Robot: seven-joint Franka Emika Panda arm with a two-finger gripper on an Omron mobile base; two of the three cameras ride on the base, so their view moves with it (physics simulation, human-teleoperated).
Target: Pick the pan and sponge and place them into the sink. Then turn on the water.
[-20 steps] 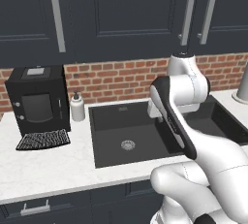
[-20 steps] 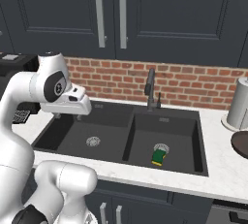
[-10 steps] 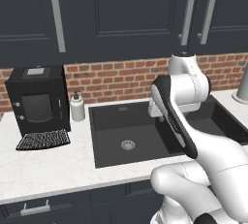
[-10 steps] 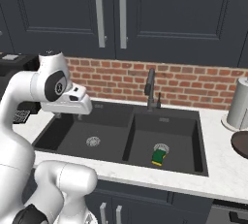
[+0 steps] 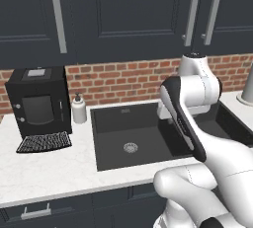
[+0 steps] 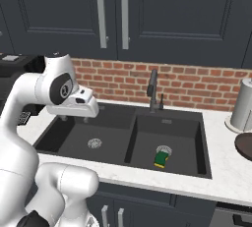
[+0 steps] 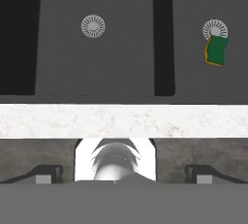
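The sponge [image 6: 161, 159] already lies in the right basin of the sink [image 6: 129, 146], beside its drain [image 7: 214, 28]; the pan [image 6: 244, 145], I think, is the dark round edge on the table at far right. My end effector [image 7: 123, 173] is released and empty above the left basin, and the faucet [image 6: 153, 91] gives no water yet. A paper roll [image 6: 243, 106] stands close behind the pan.

1. Sink [image 5: 113, 138]: right basin mostly hidden behind the white arm in the left base view.
2. Pan [image 6: 244, 146]: cut off by the right edge in the right base view, handle out of frame.
3. Coffee machine [image 6: 19, 66]: partly hidden behind the arm, cut by the left edge.
4. Sponge [image 7: 216, 50]: covering part of the drain.
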